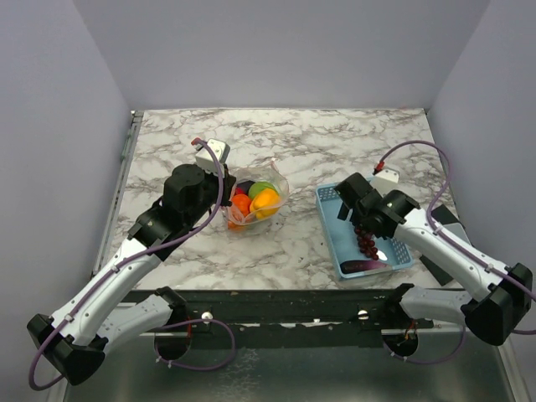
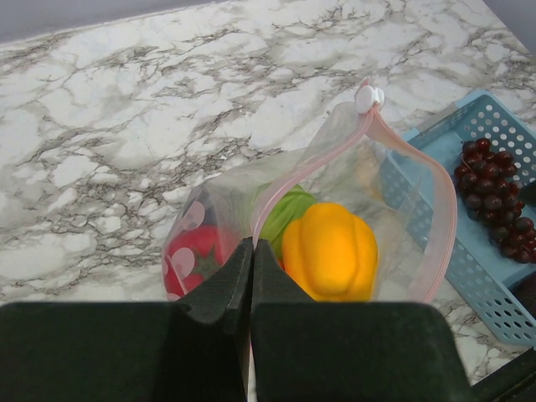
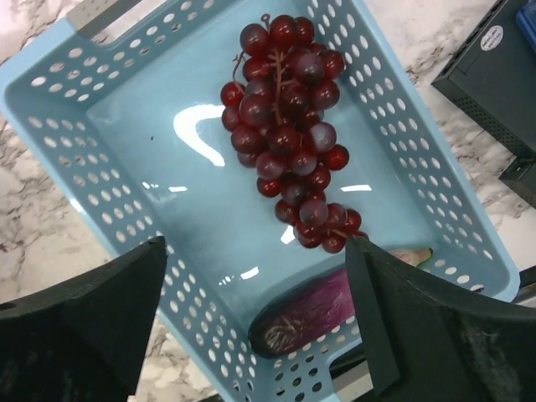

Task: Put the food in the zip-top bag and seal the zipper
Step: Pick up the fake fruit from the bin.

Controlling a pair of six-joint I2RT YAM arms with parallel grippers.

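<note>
Going big to small on what could bite here. The counter [image 1: 293, 134] is slick marble-look, so the blue basket [image 3: 75, 151] could just skate if the right gripper [image 3: 255, 247] comes down off-centre and shoves a wall. That gripper hangs over the basket with its jaws spread wide, holding nothing.

The bag [image 2: 402, 209] sits mid-counter, left of the basket, already part full (yellow pepper [image 2: 331, 251], something green and something red inside). The left gripper [image 2: 251, 251] is clenched on the left edge of its mouth, and that one pinch is all that's propping it open. It's floppy, so I'd guess a heavy drop-in could fold the mouth shut or tip the whole thing.

The grapes [image 3: 289, 126] lie in the basket right under the open jaws. It's a loose bunch, so a grab on the outer berries might slip or dangle and snag the bag rim. The eggplant [image 3: 310, 314] is tucked against the near wall, awkward to get fingers around.

The zipper [image 2: 448, 209] is wide open; anything poking out past it would block the seal.
</note>
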